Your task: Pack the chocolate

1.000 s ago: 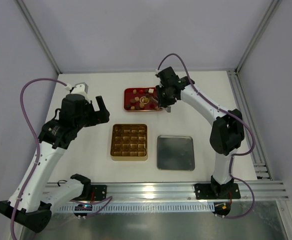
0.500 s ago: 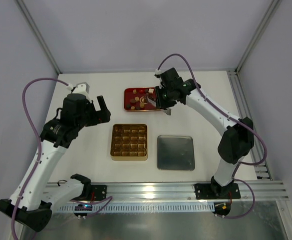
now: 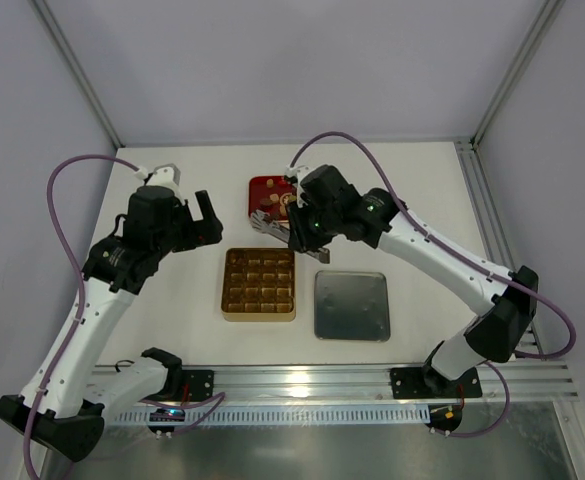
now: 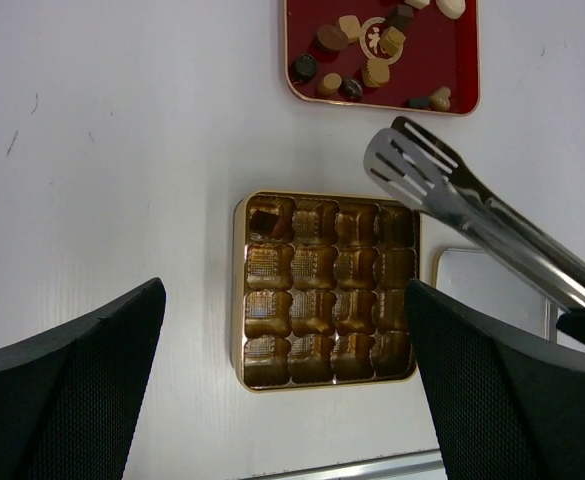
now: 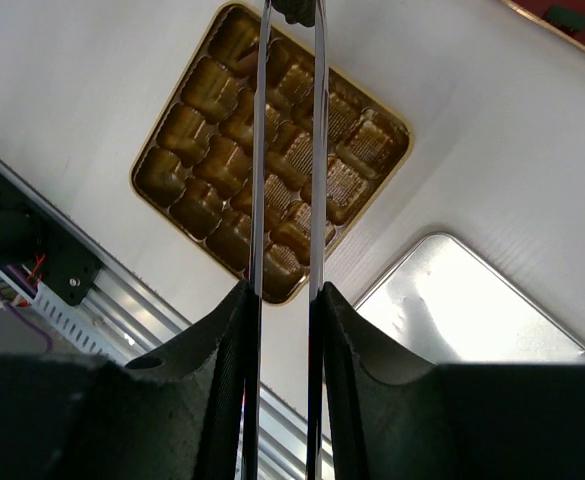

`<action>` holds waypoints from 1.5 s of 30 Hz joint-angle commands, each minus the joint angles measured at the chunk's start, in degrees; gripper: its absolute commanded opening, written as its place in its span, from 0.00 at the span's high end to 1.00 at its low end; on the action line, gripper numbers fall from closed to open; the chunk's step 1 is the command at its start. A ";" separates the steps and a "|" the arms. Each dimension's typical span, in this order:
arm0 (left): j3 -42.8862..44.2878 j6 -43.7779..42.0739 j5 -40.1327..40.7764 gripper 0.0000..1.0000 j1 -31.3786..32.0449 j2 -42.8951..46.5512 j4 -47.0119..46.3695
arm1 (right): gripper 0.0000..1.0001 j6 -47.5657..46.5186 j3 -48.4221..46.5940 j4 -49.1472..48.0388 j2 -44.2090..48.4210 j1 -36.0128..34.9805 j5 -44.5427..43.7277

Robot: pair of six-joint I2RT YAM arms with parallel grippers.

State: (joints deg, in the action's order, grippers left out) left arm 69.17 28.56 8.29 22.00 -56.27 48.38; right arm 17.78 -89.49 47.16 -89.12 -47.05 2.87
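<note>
Several chocolate pieces (image 4: 372,45), dark, light brown and cream, lie in the red tray (image 4: 462,60). The gold box (image 4: 238,290) of compartments sits nearer, with one dark piece (image 4: 265,216) in a corner cell. My right gripper (image 5: 284,295) is shut on metal tongs (image 5: 258,150) and holds them over the gold box (image 5: 197,90). A small dark piece (image 5: 295,9) shows between the tong tips. In the top view the tongs (image 3: 270,224) hang between the tray (image 3: 259,186) and the box (image 3: 259,312). My left gripper (image 4: 284,290) stays open, high above the box.
A silver lid (image 3: 351,305) lies flat to the right of the gold box. The aluminium rail (image 3: 302,378) runs along the near table edge. Grey walls enclose the back and both sides of the table.
My right arm has swung the tongs from over the red tray leftward and nearer, above the gold box's far edge. The left arm has barely moved.
</note>
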 commanded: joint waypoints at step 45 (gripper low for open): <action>-0.79 2.21 0.41 0.00 0.06 1.69 -1.45 | 0.59 2.17 4.24 -4.01 -3.86 -7.71 -2.35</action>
State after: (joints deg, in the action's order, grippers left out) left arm 67.99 31.05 8.93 22.00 -54.85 48.05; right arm 19.86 -83.61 44.73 -93.08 -54.28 1.50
